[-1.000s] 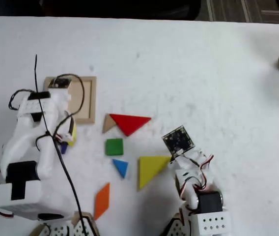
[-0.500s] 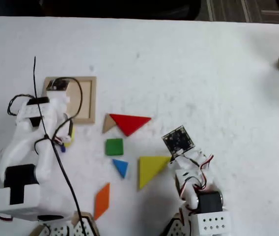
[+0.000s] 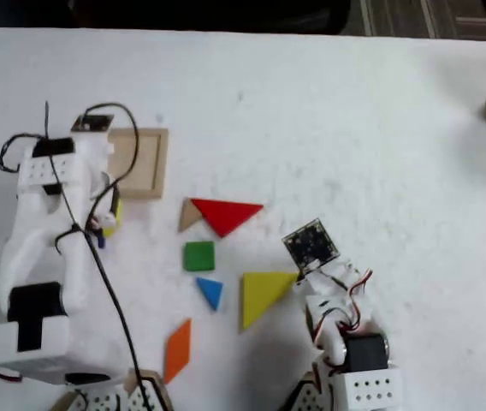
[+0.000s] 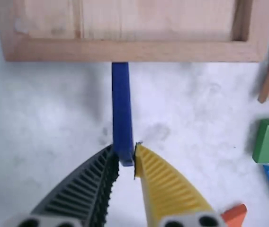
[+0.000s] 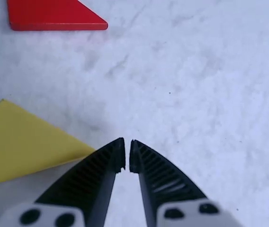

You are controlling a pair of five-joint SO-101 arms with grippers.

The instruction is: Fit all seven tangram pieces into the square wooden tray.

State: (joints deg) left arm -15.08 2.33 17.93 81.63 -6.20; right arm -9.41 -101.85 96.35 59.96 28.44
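One blue piece [image 4: 121, 104] in left gripper [image 4: 125, 155]

Extends the left arm [image 3: 50, 231] forward, left gripper [image 4: 125, 155] clamped on a blue piece [image 4: 121, 109] held edge-on. Holds the right arm [image 3: 339, 317] folded low by its base, right gripper [image 5: 127, 156] closed, tips almost touching.

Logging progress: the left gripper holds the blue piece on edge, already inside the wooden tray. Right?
Not quite. The left wrist view shows the left gripper holding the blue piece on edge, but outside the wooden tray, its far end at the rim.
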